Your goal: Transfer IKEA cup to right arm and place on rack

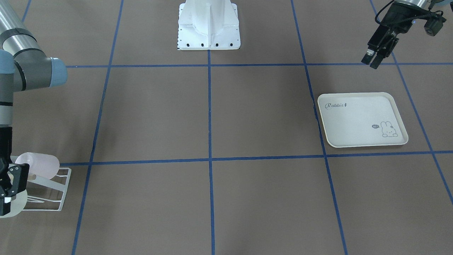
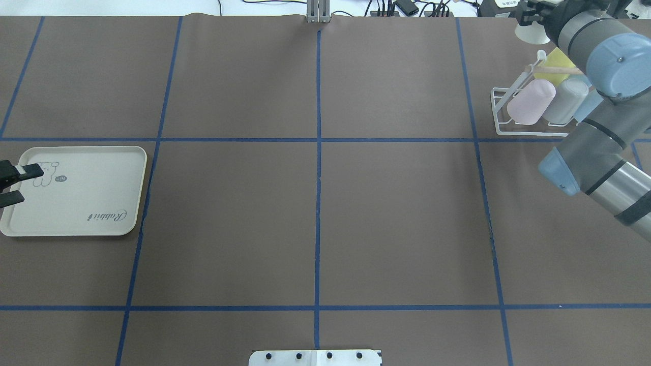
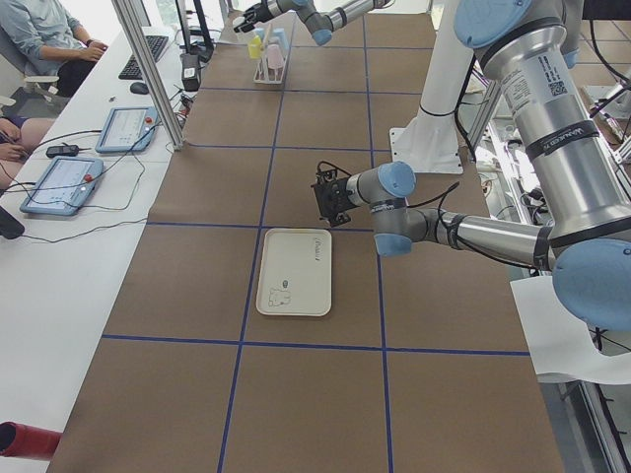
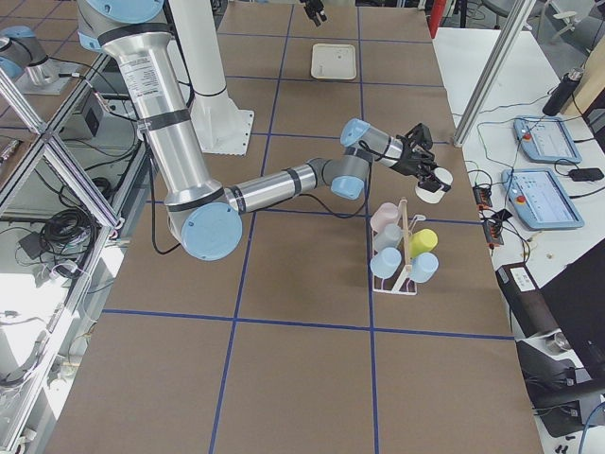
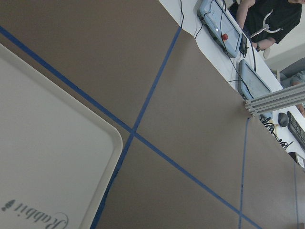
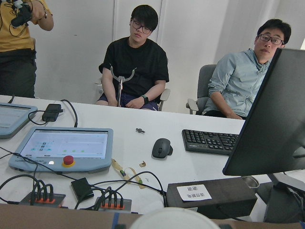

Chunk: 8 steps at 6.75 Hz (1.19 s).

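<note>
Gripping one white cup (image 4: 436, 186) near the rack (image 4: 405, 227), the right gripper (image 4: 427, 170) is clenched on it. Five other cups (image 4: 386, 236) sit racked: pink, grey, yellow, two blue. The left gripper (image 2: 11, 184) is spread and empty, over one tray (image 2: 76, 223).

Tray (image 2: 76, 203) lies flat by the left edge of the tabletop (image 2: 396, 229), about midway between the robot's edge and the operators' edge. The left gripper (image 2: 30, 183) hangs in the air near it. Over at the right corner on the operators' side stands the rack (image 2: 531, 133), with cups (image 2: 531, 101) hung on it side by side. The right gripper (image 4: 427, 170) has the IKEA cup (image 4: 436, 185) just beyond the rack, out at that edge. The robot base (image 2: 315, 358) sits at the middle of its own edge.
</note>
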Available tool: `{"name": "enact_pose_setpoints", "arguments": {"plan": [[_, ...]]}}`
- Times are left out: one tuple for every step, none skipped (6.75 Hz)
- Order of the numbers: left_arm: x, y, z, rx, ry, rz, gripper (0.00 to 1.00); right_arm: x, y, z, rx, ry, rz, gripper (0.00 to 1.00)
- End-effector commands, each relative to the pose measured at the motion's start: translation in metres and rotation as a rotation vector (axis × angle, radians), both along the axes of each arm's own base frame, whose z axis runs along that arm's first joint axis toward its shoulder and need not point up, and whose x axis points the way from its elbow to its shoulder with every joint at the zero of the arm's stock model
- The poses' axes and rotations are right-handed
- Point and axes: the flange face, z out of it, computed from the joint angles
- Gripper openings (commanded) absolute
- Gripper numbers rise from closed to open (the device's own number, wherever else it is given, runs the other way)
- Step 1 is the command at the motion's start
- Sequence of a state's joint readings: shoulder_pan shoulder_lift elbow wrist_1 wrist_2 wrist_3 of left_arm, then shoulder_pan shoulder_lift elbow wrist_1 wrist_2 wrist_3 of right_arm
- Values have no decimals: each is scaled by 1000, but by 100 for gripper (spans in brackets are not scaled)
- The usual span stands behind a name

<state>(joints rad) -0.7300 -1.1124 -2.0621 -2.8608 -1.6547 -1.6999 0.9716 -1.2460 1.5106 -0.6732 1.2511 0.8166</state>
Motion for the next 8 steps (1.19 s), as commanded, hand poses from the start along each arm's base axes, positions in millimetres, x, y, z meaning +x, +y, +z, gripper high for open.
{"name": "enact_pose_setpoints", "arguments": {"plan": [[1,-1,4,16,-20,12,100,-3,4,5,23,64,-26,0],[2,-1,4,16,-20,12,100,-4,3,8,20,79,-27,0],[2,-1,4,16,-20,15,100,-5,1,14,11,84,-27,0],[3,0,8,12,-27,34,100,-3,-1,18,3,90,-21,0],[1,4,14,42,-67,67,100,-2,-2,22,-3,94,-20,0],[1,4,18,47,-83,70,100,-1,-3,26,-9,97,-19,0],[1,4,19,45,-86,72,100,-1,-3,31,-16,103,-18,0],[1,4,19,46,-85,70,100,-1,-5,36,-22,114,-7,0]]}}
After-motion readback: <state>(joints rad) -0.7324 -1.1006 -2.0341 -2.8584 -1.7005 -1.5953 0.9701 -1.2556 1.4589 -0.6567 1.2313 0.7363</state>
